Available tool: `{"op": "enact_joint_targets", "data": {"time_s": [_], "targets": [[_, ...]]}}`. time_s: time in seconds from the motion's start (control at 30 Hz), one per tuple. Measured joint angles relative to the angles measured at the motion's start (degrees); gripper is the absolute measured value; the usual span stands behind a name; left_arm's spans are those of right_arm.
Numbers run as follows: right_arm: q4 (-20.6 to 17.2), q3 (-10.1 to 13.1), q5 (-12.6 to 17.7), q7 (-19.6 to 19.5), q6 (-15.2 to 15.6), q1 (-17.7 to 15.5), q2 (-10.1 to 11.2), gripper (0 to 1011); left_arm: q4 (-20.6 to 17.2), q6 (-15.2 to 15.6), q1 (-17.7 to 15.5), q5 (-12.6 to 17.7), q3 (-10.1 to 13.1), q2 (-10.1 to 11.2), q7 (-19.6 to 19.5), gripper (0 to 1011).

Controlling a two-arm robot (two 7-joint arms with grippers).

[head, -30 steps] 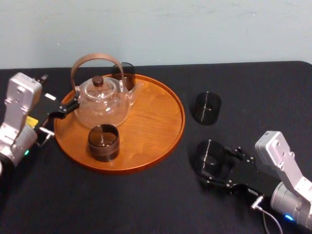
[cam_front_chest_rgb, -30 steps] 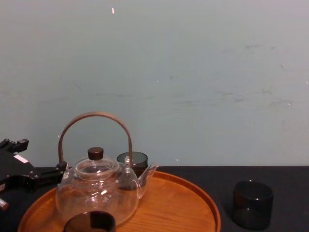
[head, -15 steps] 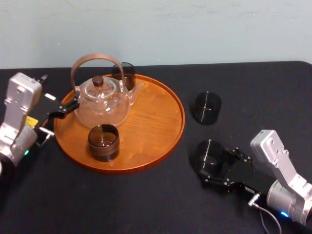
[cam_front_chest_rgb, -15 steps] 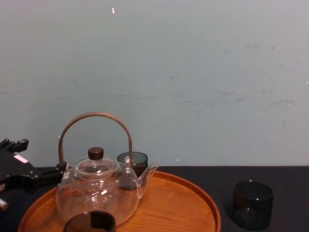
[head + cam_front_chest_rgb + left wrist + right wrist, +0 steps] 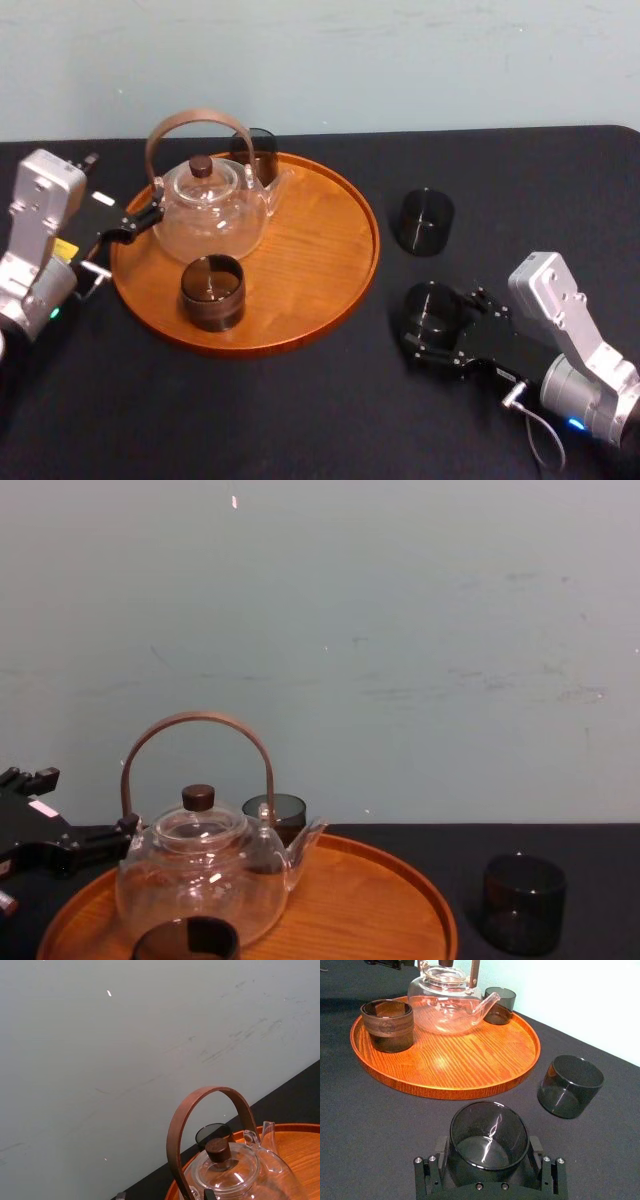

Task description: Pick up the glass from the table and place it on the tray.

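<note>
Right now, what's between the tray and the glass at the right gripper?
Just bare table: in the right wrist view, nothing lies between the glass at the right gripper and the rim of the tray.

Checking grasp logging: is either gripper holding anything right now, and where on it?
The right gripper is open around the dark glass, not holding it, a finger on each side. The left gripper sits parked by the tray.
</note>
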Motion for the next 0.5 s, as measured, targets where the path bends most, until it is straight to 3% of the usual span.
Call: {"op": "enact_joint_targets", "data": {"time_s": [0.5], "targets": [[3.4, -1.1, 0.8, 0.6, -0.2, 2.8, -1.6, 1009, 0.0, 0.0, 0.0, 0.0, 0.0, 0.0, 0.0, 1010]]}}
